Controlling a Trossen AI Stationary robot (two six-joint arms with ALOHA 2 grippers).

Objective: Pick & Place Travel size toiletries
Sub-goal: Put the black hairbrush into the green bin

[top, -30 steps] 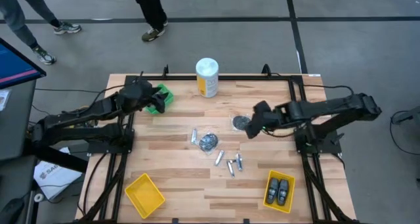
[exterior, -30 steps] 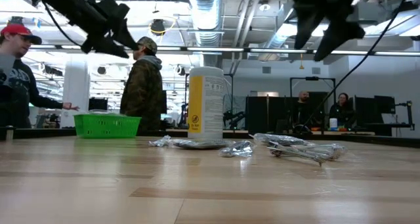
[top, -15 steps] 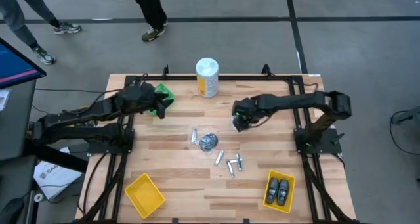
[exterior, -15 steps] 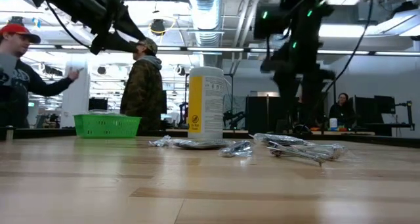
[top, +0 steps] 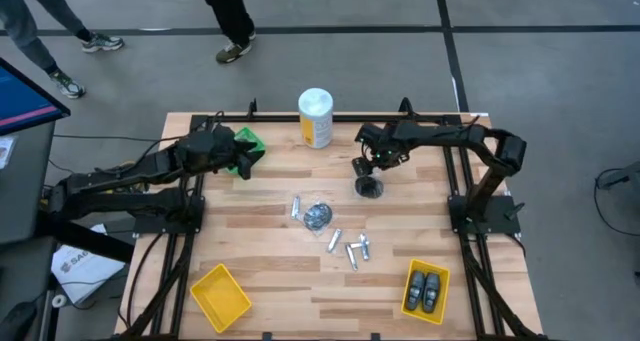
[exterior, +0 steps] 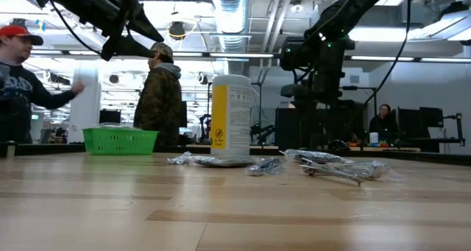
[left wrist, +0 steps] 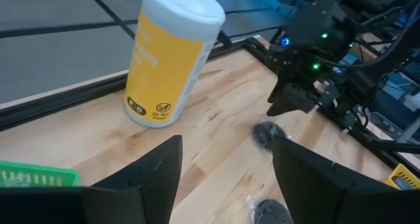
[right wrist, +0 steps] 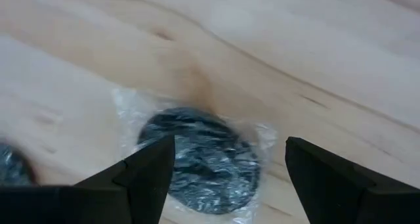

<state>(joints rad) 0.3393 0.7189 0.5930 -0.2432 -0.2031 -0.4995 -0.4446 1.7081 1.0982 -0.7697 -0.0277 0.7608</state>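
**Right claw spread above a wrapped disc**

Seen from overhead, the right claw (top: 367,164) hangs just behind a dark disc (top: 368,188) lying on the tabletop (top: 260,251), right of centre. Only the right wrist camera shows the detail: the disc (right wrist: 197,159) sits in clear crinkled wrap, and the two fingers (right wrist: 147,175) stand wide apart on either side of it, not touching it. A second disc (top: 317,216) lies at the middle of the tabletop, with silver tubes (top: 348,248) scattered just in front of it. Two dark pods (top: 426,288) rest in a yellow bin (top: 409,293) at the front right; another yellow bin (top: 221,296) sits front left.

The left claw (top: 240,153) waits over the green bin (top: 251,141) at the back left, its fingers (left wrist: 147,175) spread. Its wrist camera looks across at the white-and-yellow canister (left wrist: 169,56) and the right claw (left wrist: 293,96) beyond.

The low camera shows people (exterior: 160,96) in the room behind, and the green bin (exterior: 119,140) left of the canister (exterior: 230,117).
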